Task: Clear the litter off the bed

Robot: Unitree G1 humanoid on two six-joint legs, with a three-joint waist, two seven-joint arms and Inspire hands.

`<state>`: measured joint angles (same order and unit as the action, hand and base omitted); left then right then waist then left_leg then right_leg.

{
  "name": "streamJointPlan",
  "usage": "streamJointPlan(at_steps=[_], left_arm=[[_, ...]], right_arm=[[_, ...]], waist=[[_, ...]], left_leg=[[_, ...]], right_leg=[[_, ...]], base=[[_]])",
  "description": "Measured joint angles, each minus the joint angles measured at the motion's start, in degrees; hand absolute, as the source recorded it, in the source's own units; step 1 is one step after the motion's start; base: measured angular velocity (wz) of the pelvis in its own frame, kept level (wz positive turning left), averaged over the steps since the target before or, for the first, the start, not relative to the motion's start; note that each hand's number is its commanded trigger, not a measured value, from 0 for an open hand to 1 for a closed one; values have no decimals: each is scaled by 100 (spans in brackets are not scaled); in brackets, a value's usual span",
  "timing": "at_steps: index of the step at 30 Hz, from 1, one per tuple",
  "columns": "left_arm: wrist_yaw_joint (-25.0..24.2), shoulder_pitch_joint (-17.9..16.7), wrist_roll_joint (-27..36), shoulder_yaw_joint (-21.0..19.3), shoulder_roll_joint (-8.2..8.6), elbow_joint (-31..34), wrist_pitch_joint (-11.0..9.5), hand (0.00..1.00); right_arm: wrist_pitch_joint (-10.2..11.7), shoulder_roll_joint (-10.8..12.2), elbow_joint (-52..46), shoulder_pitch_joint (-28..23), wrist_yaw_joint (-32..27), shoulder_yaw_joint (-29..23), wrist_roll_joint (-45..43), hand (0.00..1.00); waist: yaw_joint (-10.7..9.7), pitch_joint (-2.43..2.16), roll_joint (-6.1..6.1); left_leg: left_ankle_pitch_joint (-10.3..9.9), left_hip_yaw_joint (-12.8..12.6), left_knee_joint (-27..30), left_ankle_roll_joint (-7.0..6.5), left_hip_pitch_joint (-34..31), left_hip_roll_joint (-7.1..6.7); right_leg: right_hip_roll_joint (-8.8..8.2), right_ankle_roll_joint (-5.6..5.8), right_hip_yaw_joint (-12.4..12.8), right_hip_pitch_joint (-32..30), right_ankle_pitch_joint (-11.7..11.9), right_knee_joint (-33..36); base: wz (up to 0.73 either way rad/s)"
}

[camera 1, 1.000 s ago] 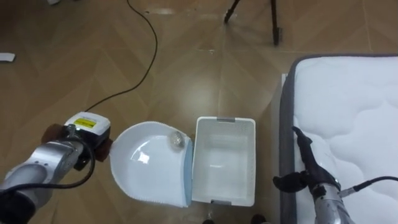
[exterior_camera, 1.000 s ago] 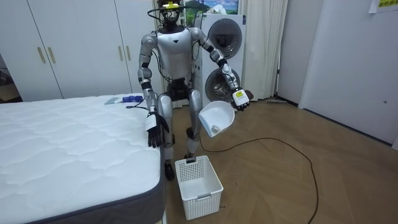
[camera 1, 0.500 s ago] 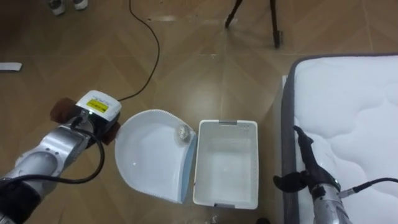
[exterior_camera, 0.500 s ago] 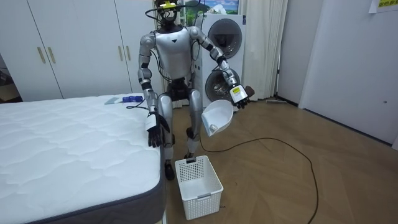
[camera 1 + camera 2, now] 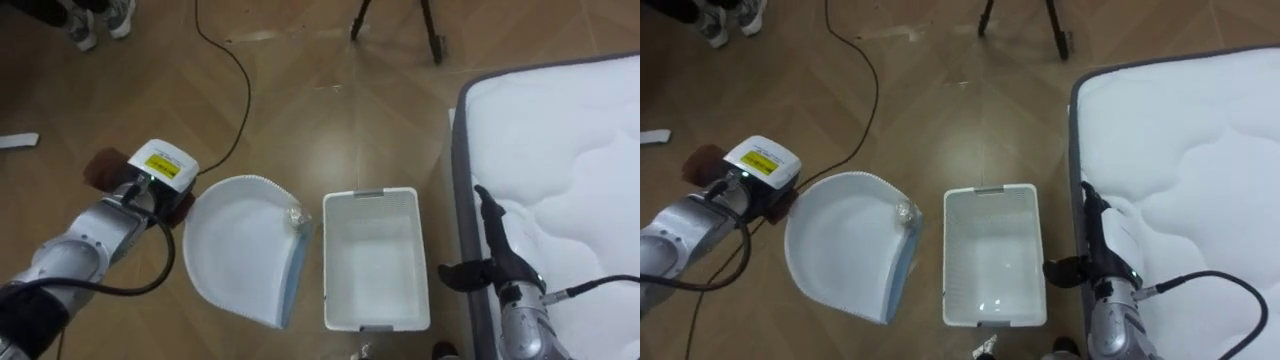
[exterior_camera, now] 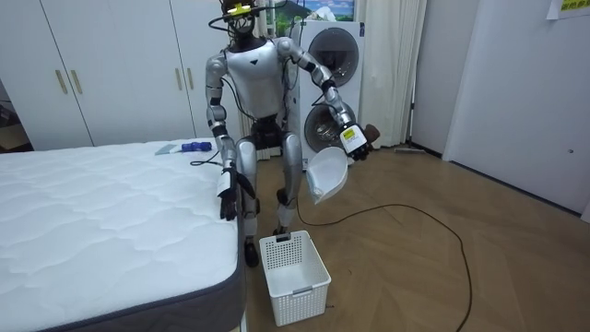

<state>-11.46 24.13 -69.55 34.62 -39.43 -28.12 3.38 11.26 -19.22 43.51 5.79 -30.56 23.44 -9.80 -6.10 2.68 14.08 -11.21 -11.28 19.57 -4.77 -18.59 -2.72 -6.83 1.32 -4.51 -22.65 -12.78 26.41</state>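
- The left hand [image 5: 148,192] is clenched round the handle of a white dustpan [image 5: 235,250]. It holds the pan tilted above the floor, just left of the basket.
- A small crumpled scrap [image 5: 294,214] sits at the dustpan's right lip, close to the basket's rim and not yet inside.
- The white basket [image 5: 371,193] stands on the floor and looks empty. Tipping the scrap in is the step in hand, I judge.
- Open floor lies ahead of the basket, with a stand's legs [image 5: 432,40] well apart. Only a narrow gap separates the basket from the bed's edge.
- The right hand [image 5: 497,255] hangs released, fingers straight, against that edge.
- The bed [image 5: 560,140] looks bare here, so the task seems nearly done.
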Motion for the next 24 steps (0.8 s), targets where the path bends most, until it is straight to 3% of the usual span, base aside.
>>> streamJointPlan(at_steps=[4, 10, 19, 24], left_arm=[[10, 0, 0, -1, -126, -63, 46, 100], [189, -40, -6, -1, -131, -395, 50, 100], [207, -42, -199, -1, -144, -535, 157, 100], [331, -37, -199, -1, -144, -708, 158, 100]], right_arm=[[1, 5, -71, 64, 49, 8, 42, 0], [3, 49, -76, 149, 60, 6, 19, 0], [2, 73, -76, 228, 67, -3, -64, 0], [1, 79, -76, 245, 54, 1, -86, 0]], waist=[[24, 0, 17], [10, 1, 20], [-82, 2, 24], [-123, 14, 100]], left_leg=[[0, -124, -20, 0, 1, -4], [18, -230, -8, -24, -4, -24], [98, -184, 36, -51, -183, -111], [98, -191, 26, -51, -183, -111]], right_leg=[[1, 0, 121, -147, -1, 151], [-5, 0, 265, -279, -15, 347], [-127, -3, 201, -502, -75, 529], [-128, -3, 204, -503, -75, 544]], base=[[-16], [-8], [7], [0]])
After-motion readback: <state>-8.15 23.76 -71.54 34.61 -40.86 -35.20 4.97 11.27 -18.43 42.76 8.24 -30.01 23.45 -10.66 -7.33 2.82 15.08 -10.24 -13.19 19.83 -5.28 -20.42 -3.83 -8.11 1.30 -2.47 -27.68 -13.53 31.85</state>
